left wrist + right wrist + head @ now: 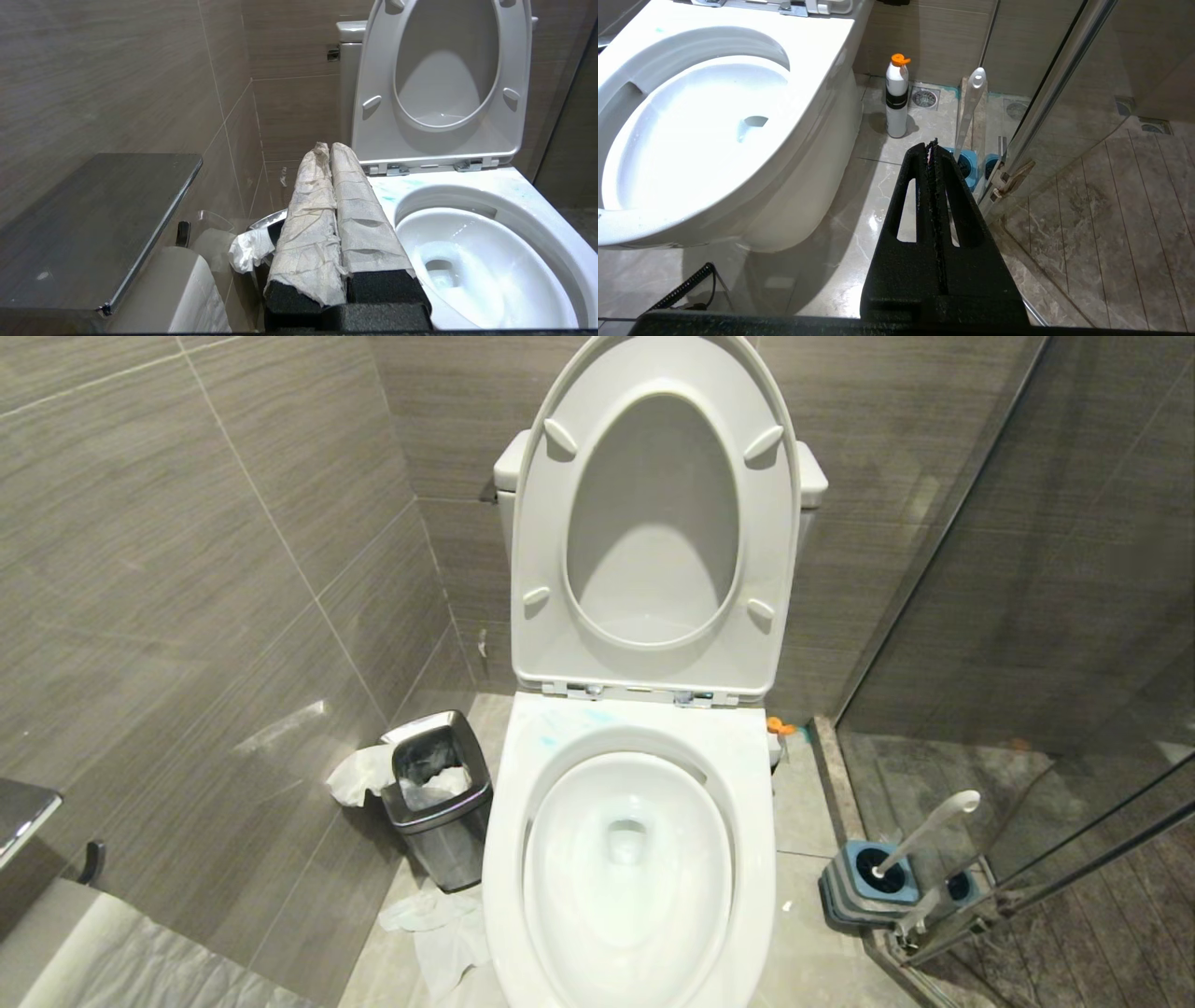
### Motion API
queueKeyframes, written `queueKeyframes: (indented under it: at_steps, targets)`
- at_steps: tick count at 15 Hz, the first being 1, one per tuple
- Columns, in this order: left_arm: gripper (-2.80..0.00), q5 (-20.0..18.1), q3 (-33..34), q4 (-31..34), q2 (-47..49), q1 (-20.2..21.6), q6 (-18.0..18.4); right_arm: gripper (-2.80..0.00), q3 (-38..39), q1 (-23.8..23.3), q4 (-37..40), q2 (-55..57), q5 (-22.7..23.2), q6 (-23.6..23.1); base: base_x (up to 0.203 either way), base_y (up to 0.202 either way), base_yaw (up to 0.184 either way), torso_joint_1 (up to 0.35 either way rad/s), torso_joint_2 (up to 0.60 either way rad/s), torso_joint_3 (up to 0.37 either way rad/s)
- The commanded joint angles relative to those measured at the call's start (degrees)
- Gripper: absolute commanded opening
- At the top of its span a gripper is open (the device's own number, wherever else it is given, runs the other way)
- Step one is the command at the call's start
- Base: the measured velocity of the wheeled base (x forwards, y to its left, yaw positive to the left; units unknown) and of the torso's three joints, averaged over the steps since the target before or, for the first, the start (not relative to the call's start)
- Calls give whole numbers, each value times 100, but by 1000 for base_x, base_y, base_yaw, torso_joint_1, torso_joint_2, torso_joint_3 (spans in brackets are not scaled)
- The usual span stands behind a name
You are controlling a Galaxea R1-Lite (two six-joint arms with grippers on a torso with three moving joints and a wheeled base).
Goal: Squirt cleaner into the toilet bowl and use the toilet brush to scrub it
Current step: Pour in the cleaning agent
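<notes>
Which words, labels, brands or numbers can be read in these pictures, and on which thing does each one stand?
None can be read.
The cleaner: its dark label band shows no print that can be made out; too small.
The toilet bowl: only faint blue-green smears on the rim, no writing.
The toilet brush, its blue holder and the steel bin: no text shows.

Your head view looks steeply down on the toilet bowl; both wrist views flank it low and near, each sharing that bowl's rim
</notes>
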Motion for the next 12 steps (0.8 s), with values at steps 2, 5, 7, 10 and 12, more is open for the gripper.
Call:
queueKeyframes:
  at_steps: [2, 5, 7, 10, 12]
  targets:
    - [-280, -2, 150, 0, 11, -6, -10, -280, 2, 1, 2, 5, -1, 2, 0, 0, 0, 0, 0, 0]
    - [-280, 54, 150, 241, 11, 0, -4, -280, 0, 1, 2, 5, -1, 2, 0, 0, 0, 0, 0, 0]
    - [-280, 86, 146, 541, 11, 2, 10, -280, 2, 1, 2, 5, -1, 2, 0, 0, 0, 0, 0, 0]
    - [-280, 152, 150, 955, 11, 2, 153, -280, -6, 1, 2, 5, -1, 2, 0, 0, 0, 0, 0, 0]
    - [-280, 197, 146, 1239, 11, -3, 157, -280, 2, 5, 2, 5, -1, 2, 0, 0, 0, 0, 0, 0]
